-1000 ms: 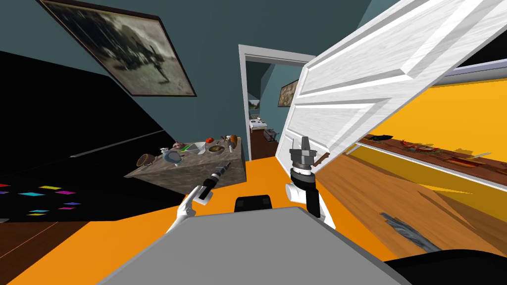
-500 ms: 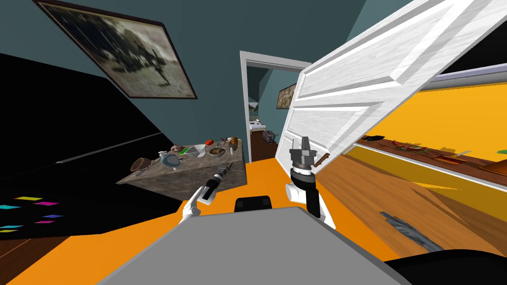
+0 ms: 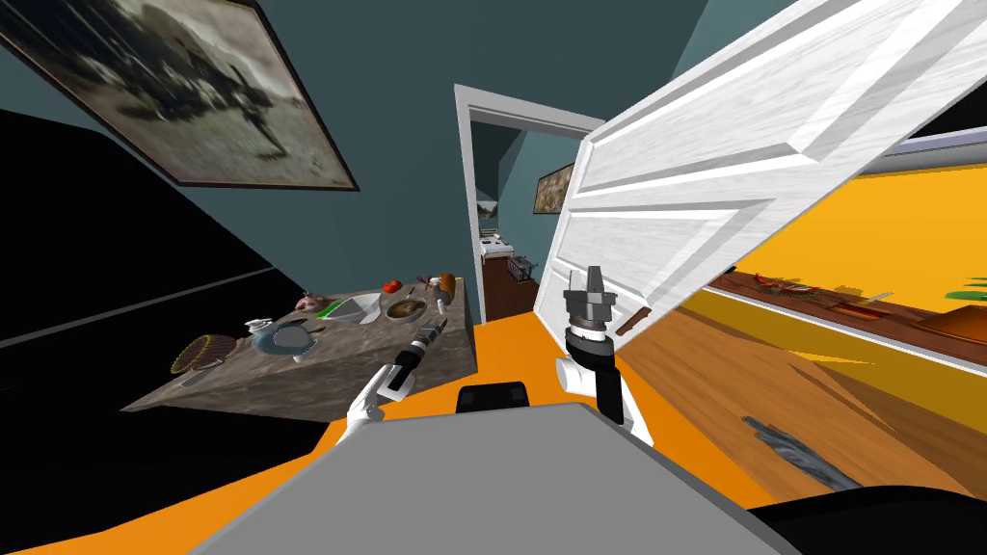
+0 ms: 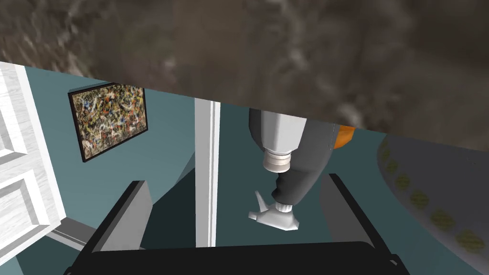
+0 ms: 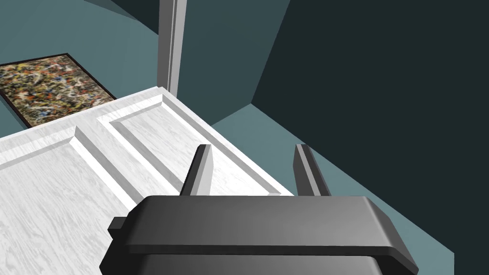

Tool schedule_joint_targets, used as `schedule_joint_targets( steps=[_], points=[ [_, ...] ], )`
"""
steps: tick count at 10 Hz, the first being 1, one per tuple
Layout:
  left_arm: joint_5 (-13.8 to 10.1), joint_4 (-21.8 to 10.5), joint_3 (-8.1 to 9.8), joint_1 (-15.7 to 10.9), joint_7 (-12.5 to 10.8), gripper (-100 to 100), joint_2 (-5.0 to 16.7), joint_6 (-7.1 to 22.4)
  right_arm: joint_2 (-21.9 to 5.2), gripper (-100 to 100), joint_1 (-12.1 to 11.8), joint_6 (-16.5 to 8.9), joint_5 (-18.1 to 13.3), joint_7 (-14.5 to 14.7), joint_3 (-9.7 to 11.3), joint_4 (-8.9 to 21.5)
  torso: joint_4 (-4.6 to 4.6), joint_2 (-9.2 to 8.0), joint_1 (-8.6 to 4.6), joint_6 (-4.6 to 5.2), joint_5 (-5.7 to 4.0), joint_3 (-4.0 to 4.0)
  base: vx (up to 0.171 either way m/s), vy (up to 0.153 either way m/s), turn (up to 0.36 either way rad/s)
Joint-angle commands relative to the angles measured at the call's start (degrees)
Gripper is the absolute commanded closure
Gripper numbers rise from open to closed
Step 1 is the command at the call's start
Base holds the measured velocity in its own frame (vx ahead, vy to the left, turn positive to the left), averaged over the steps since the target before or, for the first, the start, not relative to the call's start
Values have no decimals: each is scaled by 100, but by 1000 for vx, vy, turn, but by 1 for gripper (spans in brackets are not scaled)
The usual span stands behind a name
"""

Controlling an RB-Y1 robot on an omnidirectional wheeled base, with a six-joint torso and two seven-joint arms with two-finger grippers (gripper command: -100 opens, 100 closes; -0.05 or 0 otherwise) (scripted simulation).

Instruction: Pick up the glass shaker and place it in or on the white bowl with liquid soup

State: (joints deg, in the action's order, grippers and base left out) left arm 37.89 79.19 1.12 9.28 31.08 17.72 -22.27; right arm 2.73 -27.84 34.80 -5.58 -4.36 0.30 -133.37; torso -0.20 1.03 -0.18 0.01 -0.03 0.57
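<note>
On a stone-topped table (image 3: pixel 318 371), the white bowl of brownish soup (image 3: pixel 405 308) stands near the far right end. Just right of it is the small grey shaker (image 3: pixel 440 295). In the left wrist view the shaker (image 4: pixel 279 136) is a grey cylinder with a beige cap, a dark bottle (image 4: pixel 296 184) behind it. My left gripper (image 3: pixel 440 324) is in front of the table's near side, below its top, short of the shaker, open and empty (image 4: pixel 234 210). My right gripper (image 3: pixel 592 275) is raised before a white door, open (image 5: pixel 254 167).
Also on the table are a wicker basket (image 3: pixel 205 352), a bluish dish (image 3: pixel 289 339), an empty white bowl (image 3: pixel 364 308), a tomato (image 3: pixel 391 286) and an orange-brown thing (image 3: pixel 447 283). The open white door (image 3: pixel 713 164) stands close on the right. A black area (image 3: pixel 87 289) lies left of the table.
I have moved closer to the table, which now looks larger and further left. My left gripper has stayed about where it was in front of me. The right arm has held still.
</note>
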Motion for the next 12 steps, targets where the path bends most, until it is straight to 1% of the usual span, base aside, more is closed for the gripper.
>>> schedule_joint_targets(
  steps=[1,3,4,5,6,7,11,12],
  points=[
    [7,-63,69,-20,14,-100,14,-13,0,0,0,0,0,0,0,0,0,0,0,0,0,0,236,41,-44],
    [3,-102,138,-72,3,-100,56,-1,-1,0,0,0,0,0,-1,0,0,-5,27,-1,6,-2,214,63,-65],
    [6,-97,114,-69,7,-100,42,-1,-1,0,0,0,0,0,-1,0,2,-13,29,-1,6,-6,84,32,-12],
    [6,-97,117,-75,4,0,46,3,0,0,1,0,0,0,0,0,8,-49,18,-3,5,-25,17,6,1],
    [6,-97,117,-75,5,-100,46,3,0,0,2,0,0,0,0,0,14,-76,8,-3,2,-42,8,3,0],
    [6,-97,117,-76,5,100,46,3,0,0,2,-1,0,0,0,1,17,-88,5,-3,2,-49,0,0,0],
    [8,-96,119,-77,10,100,49,3,0,0,3,-1,0,0,0,1,18,-96,5,-2,4,-53,0,0,0],
    [7,-95,119,-78,9,0,49,3,0,0,3,-1,0,0,0,1,18,-96,4,-2,4,-53,0,0,0]
  ],
)
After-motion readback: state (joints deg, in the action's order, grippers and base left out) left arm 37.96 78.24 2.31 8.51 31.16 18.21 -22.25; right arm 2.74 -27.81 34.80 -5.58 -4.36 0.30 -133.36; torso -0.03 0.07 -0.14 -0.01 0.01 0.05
